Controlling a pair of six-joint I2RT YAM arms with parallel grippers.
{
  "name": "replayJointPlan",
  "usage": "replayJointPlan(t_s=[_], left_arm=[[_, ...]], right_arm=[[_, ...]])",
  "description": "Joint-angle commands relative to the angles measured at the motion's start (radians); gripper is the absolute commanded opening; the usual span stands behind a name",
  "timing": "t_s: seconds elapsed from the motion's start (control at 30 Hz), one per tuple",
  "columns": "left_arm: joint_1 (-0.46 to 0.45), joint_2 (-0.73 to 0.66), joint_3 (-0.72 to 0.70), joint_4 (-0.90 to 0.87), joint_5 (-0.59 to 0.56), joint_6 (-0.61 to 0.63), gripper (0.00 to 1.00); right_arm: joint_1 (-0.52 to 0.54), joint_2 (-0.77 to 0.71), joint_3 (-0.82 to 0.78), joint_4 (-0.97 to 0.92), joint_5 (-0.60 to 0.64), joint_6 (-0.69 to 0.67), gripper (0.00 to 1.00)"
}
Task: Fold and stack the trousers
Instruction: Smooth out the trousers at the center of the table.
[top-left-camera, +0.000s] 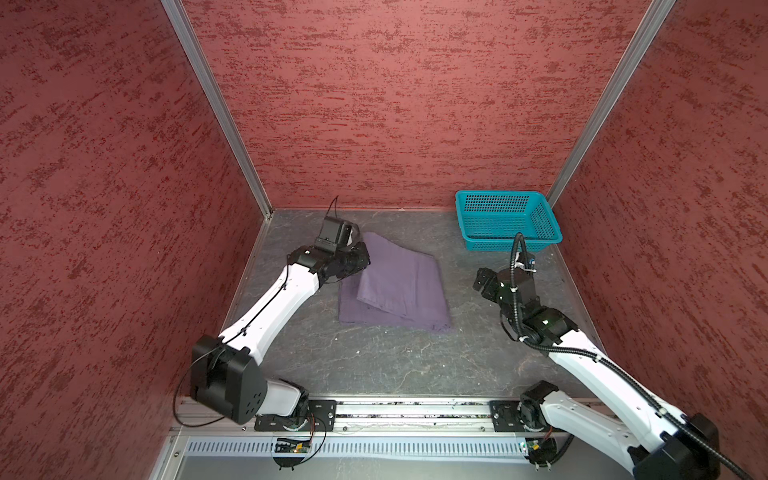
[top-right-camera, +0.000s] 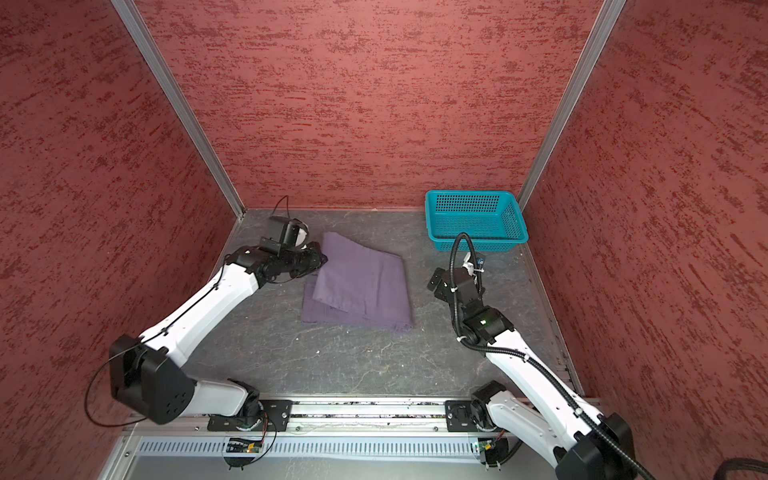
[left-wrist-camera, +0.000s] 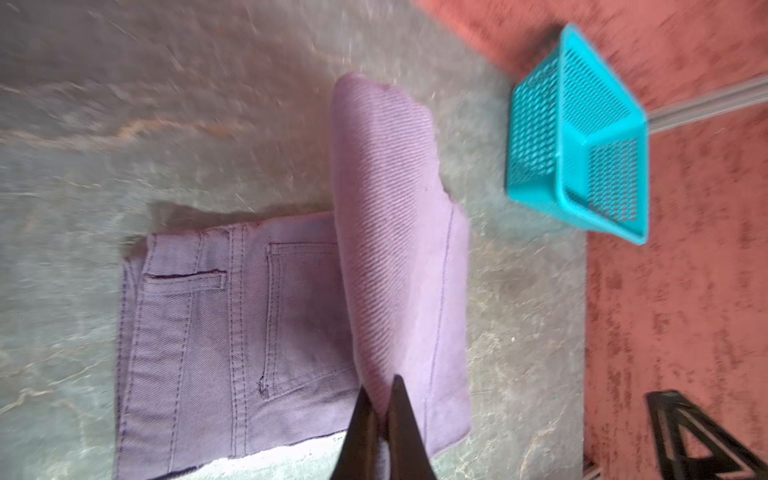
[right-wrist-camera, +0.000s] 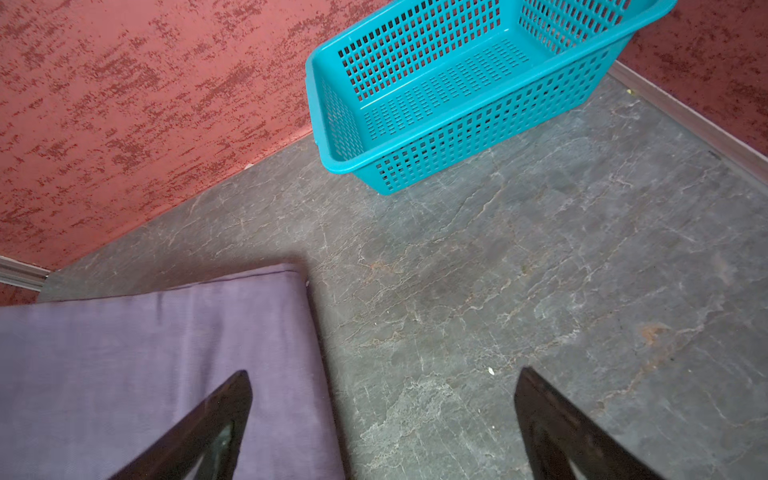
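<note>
The trousers (top-left-camera: 399, 286) lie partly folded, apart from the basket (top-left-camera: 511, 244). Left fingers (left-wrist-camera: 401, 419) pinch the top flap, seemingly mid-fold; right fingers (right-wrist-camera: 216, 428) gape empty.

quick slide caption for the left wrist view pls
Mid-fold: left gripper shut on a raised layer of the purple trousers, teal basket standing apart on the grey table.

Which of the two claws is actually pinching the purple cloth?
The left gripper: its jaws are shut on a fold of the trousers. The right gripper stands wide open, holding nothing.
</note>
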Motion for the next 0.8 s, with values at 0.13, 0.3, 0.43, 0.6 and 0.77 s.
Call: replayJointPlan(t_s=[0.13, 0.3, 0.43, 0.6, 0.77], left_arm=[[0.154, -0.004, -0.294, 0.052, -0.005, -0.053, 0.12], [0.304, 0.043, -0.359, 0.079, 0.015, -0.056, 0.60], [0.346, -0.045, -0.314, 0.043, -0.026, -0.034, 0.66], [0.341, -0.061, -0.256, 0.012, -0.018, -0.017, 0.66], [0.240, -0.038, -0.239, 0.033, -0.032, -0.018, 0.49]], right_arm=[[-0.015, 0.028, 0.004, 0.058, -0.050, 0.017, 0.99], [-0.017, 0.037, 0.022, 0.039, -0.063, 0.010, 0.98], [-0.018, 0.027, -0.002, 0.055, -0.104, -0.011, 0.89], [-0.018, 0.119, 0.002, 0.102, -0.269, -0.050, 0.68], [0.010, 0.359, 0.101, 0.086, -0.474, -0.095, 0.35]])
